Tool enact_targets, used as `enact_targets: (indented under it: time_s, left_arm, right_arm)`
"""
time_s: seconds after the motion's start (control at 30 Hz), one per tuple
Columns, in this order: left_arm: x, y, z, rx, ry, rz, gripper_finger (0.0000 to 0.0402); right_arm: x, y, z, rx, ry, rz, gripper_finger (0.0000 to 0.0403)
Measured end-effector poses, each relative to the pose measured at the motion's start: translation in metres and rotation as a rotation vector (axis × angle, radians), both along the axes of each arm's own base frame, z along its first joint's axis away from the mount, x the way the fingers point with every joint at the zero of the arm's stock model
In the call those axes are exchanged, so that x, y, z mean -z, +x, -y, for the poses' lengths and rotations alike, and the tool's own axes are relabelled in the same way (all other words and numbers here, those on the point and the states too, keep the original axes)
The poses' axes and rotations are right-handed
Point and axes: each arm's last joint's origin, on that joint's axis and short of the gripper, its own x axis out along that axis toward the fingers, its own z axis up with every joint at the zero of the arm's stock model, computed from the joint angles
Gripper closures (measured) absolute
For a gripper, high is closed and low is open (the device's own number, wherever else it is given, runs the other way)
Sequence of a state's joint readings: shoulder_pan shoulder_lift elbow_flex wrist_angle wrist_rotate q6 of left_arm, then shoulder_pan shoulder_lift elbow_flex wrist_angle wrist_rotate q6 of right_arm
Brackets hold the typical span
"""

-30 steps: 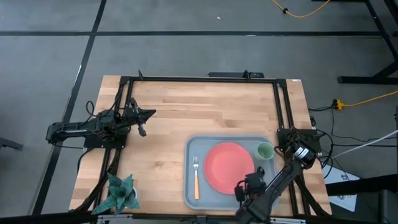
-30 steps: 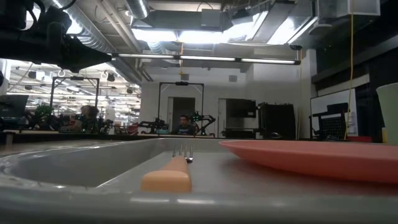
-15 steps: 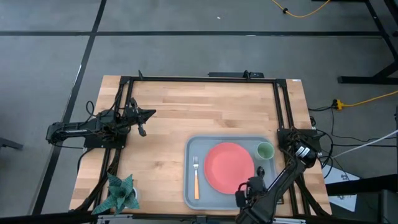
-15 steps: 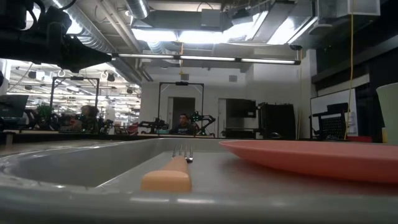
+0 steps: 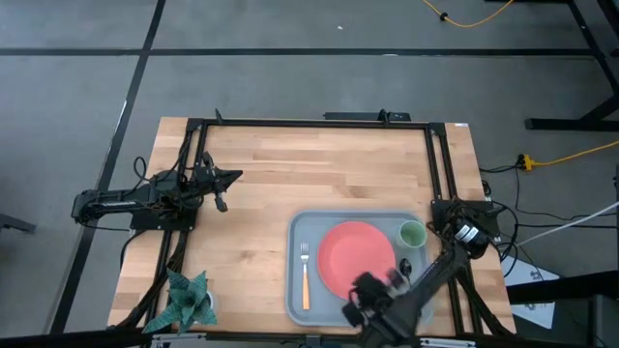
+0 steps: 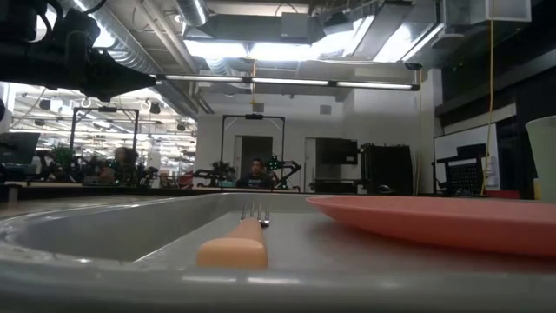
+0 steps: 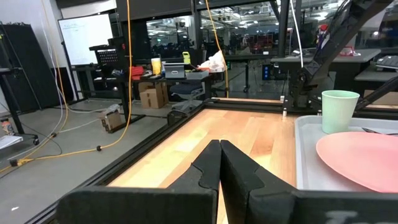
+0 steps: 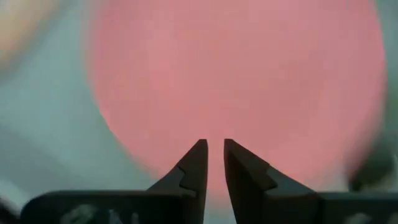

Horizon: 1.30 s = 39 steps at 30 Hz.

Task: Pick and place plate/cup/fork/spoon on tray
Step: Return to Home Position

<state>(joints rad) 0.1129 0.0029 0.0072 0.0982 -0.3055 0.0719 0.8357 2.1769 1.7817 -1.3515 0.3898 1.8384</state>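
Overhead view: a grey-blue tray (image 5: 298, 232) holds a coral plate (image 5: 354, 251), with the fork (image 5: 305, 275) at its 9 o'clock, green cup (image 5: 412, 233) at 2, dark spoon (image 5: 406, 265) at 3, and the right gripper (image 5: 363, 295) blurred at 6.

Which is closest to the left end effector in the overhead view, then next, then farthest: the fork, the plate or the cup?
Measured from the left end effector, waiting at the left side, in the high view:
1. the fork, on the left part of the tray.
2. the plate, in the tray's middle.
3. the cup, by the tray's right edge.
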Motion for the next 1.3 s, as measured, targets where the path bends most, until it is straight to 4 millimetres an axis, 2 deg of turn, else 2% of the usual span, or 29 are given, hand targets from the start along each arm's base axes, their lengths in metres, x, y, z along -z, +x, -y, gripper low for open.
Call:
enact_targets:
  time_s: [0.13,0.23,0.33,0.47,0.6,0.7,0.8,0.93,1.1,1.2,1.3]
  left_arm:
    - [0.0,0.0,0.0,0.0,0.0,0.0,0.0401]
    - [0.0,0.0,0.0,0.0,0.0,0.0,0.0401]
    - [0.0,0.0,0.0,0.0,0.0,0.0,0.0401]
    - [0.0,0.0,0.0,0.0,0.0,0.0,0.0401]
    - [0.0,0.0,0.0,0.0,0.0,0.0,0.0401]
    - [0.0,0.0,0.0,0.0,0.0,0.0,0.0401]
    - [0.0,0.0,0.0,0.0,0.0,0.0,0.0401]
    - [0.0,0.0,0.0,0.0,0.0,0.0,0.0401]
    - [0.0,0.0,0.0,0.0,0.0,0.001,0.0401]
    - [0.0,0.0,0.0,0.0,0.0,0.0,0.0401]
    - [0.0,0.0,0.0,0.0,0.0,0.0,0.0401]
  right_arm:
    - [-0.005,0.029,0.023,-0.25,-0.296,0.119,0.0346]
    - [-0.007,0.053,0.046,-0.359,-0.438,0.097,0.0346]
    - [-0.004,0.083,0.073,-0.446,-0.401,0.026,0.0346]
    - [0.01,0.115,0.103,-0.658,-0.327,-0.042,0.0346]
    - [0.007,0.133,0.135,-0.795,-0.404,-0.123,0.0346]
    - [-0.016,0.131,0.154,-0.8,-0.486,-0.148,0.0346]
    - [-0.038,0.113,0.173,-0.758,-0.483,-0.108,0.0346]
    - [-0.027,0.085,0.204,-0.748,-0.433,0.058,0.0346]
    - [-0.003,0.052,0.226,-0.822,-0.345,0.37,0.0346]
    - [-0.008,0.035,0.239,-0.839,-0.394,0.491,0.0346]
    - [-0.004,0.013,0.25,-0.849,-0.373,0.509,0.0346]
